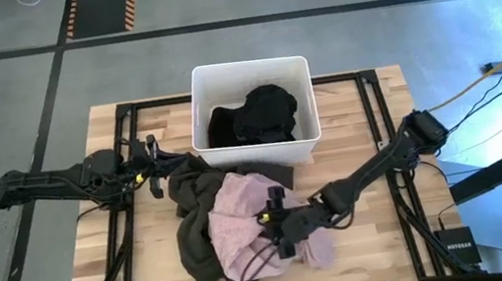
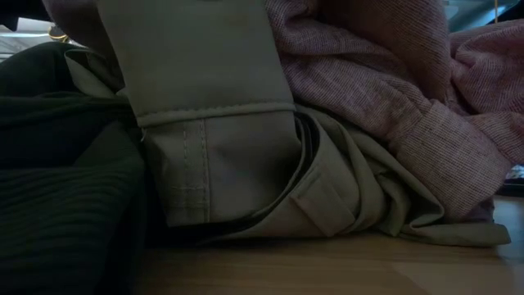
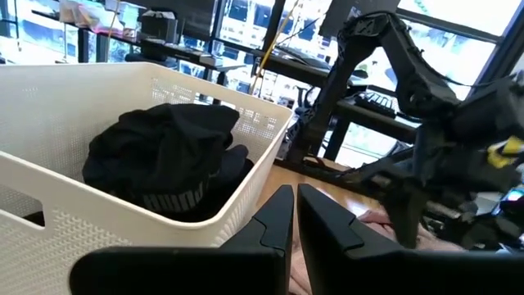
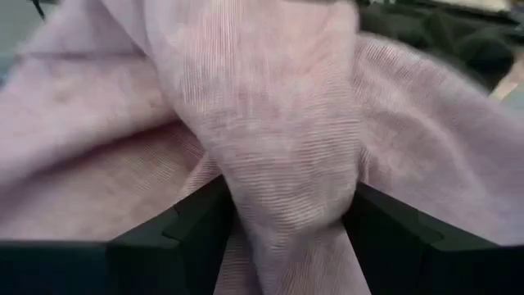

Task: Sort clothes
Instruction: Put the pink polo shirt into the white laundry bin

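While I watched the overhead feed, my right claw (image 1: 278,218) sat low on the pale pink shirt (image 1: 244,226), its two fingers (image 4: 184,225) set wide with a thick fold of pink cloth bunched between them; I judged it not yet pinching that fold. The shirt lay on the large olive-grey garment (image 1: 196,238) at the near middle of the tabletop (image 1: 368,253). Straight beyond the pile stood the white bin (image 1: 252,110), black clothes (image 1: 262,114) already inside. The shirt's long axis ran roughly front to back. My left claw (image 1: 146,161) waited beside the bin's left corner, pressed nearly together and holding nothing. The right arm was plainly nearer, so any lift depended on carrying the fold away from the olive cloth beneath.
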